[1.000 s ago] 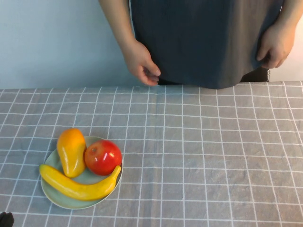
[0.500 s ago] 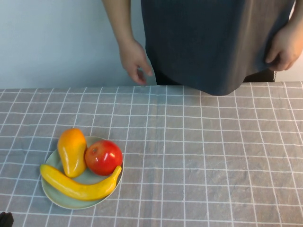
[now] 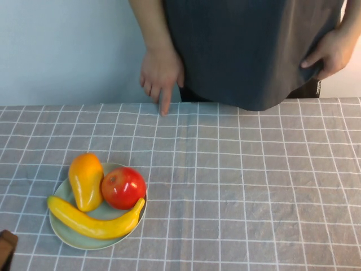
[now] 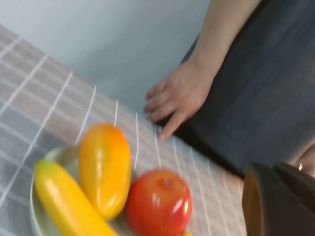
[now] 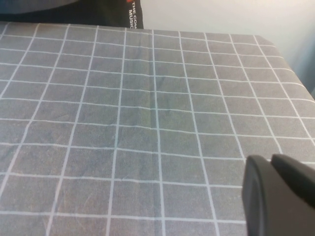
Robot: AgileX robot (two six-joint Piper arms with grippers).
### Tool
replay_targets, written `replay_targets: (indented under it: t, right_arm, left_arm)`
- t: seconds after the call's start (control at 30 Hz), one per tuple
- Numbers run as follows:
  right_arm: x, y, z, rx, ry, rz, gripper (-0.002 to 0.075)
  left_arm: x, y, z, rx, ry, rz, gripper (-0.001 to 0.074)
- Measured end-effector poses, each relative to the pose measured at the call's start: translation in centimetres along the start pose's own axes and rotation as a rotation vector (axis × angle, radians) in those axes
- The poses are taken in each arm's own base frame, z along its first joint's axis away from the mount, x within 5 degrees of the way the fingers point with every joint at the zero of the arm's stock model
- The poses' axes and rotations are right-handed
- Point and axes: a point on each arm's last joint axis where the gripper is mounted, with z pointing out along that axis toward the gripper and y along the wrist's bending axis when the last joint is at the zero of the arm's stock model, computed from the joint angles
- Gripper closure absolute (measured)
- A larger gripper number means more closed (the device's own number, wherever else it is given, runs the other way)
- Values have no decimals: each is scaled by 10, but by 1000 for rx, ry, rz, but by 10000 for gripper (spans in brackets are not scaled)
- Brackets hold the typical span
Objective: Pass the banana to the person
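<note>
1. The pale green plate [image 3: 62, 234], near-left on the worktop [image 3: 254, 186], holds the banana [image 3: 90, 221] along its near rim, a pear-shaped fruit [image 3: 84, 179] and an apple [image 3: 123, 187].
2. The person [image 3: 248, 51] stands at the far edge.
3. The left gripper [image 3: 5, 248] is at the near-left corner; its fingers are together.
4. The right gripper [image 5: 278, 199] hangs over bare cloth, likewise together.

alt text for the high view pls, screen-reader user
A banana, an orange-yellow fruit and a red apple lie on a green plate on the checked tablecloth. The person stands behind the table. The left gripper peeks in at the near left corner; the right gripper is not in view.

Glossy smooth banana [image 3: 93, 223], matt woven tablecloth [image 3: 254, 186], glazed plate [image 3: 67, 237]
</note>
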Motion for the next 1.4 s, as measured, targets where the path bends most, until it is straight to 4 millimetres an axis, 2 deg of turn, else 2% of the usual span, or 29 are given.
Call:
replay_targets:
  t: [0.1, 0.23, 0.37, 0.5, 0.7, 0.87, 1.0, 1.1, 1.23, 1.4]
  right_arm:
    - [0, 0, 0, 0, 0, 0, 735]
    - [0, 0, 0, 0, 0, 0, 735]
    - [0, 0, 0, 0, 0, 0, 735]
    - [0, 0, 0, 0, 0, 0, 735]
    - [0, 0, 0, 0, 0, 0, 735]
    - [0, 0, 0, 0, 0, 0, 735]
    - [0, 0, 0, 0, 0, 0, 735]
    - [0, 0, 0, 0, 0, 0, 735]
    - [0, 0, 0, 0, 0, 0, 735]
    - [0, 0, 0, 0, 0, 0, 735]
  left_arm:
    - [-5, 0, 0, 3, -50, -17, 740]
    - [-4, -5, -1, 20, -4, -31, 740]
    - [-26, -36, -5, 60, 121, 71, 740]
    - [-53, -66, 2, 25, 347, 233, 740]
    - [-88, -94, 34, -16, 712, 483, 740]
    - [-102, -104, 70, 40, 963, 614, 740]
    - [-101, -104, 101, 151, 1104, 714, 740]
    - [-94, -101, 123, 230, 1195, 795, 740]
    - [-69, -96, 146, 306, 1364, 1012, 740]
    - [-36, -94, 161, 434, 1543, 1336, 740]
